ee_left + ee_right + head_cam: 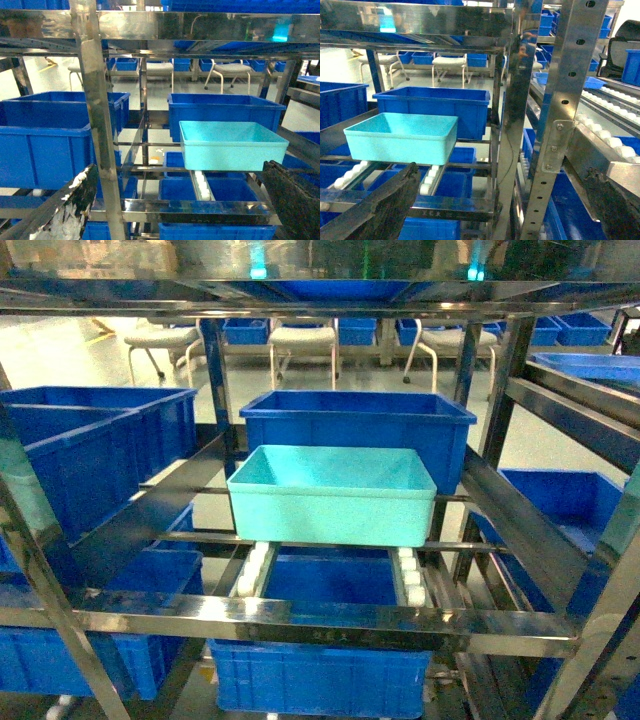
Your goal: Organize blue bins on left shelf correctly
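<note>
A light turquoise bin (pixel 330 500) sits upright and empty on the white roller tracks (pixel 253 568) of the steel left shelf (pixel 330 620), middle tier, centred. It also shows in the left wrist view as the turquoise bin (pixel 230 147) and in the right wrist view as the turquoise bin (pixel 400 137). Neither gripper appears in the head view. My left gripper (pixel 180 210) is open, short of the shelf's front bar, nothing between its fingers (pixel 65 210). My right gripper (pixel 497 205) is open too, with its fingers (pixel 380 205) apart, facing a shelf post (pixel 515 100).
A dark blue bin (pixel 360 425) stands right behind the turquoise one. More dark blue bins sit left (pixel 90 450), below (pixel 320 675) and right (pixel 560 500). Chairs (pixel 300 340) stand beyond. A second rack's perforated upright (pixel 570 100) and rollers (pixel 615 145) are on the right.
</note>
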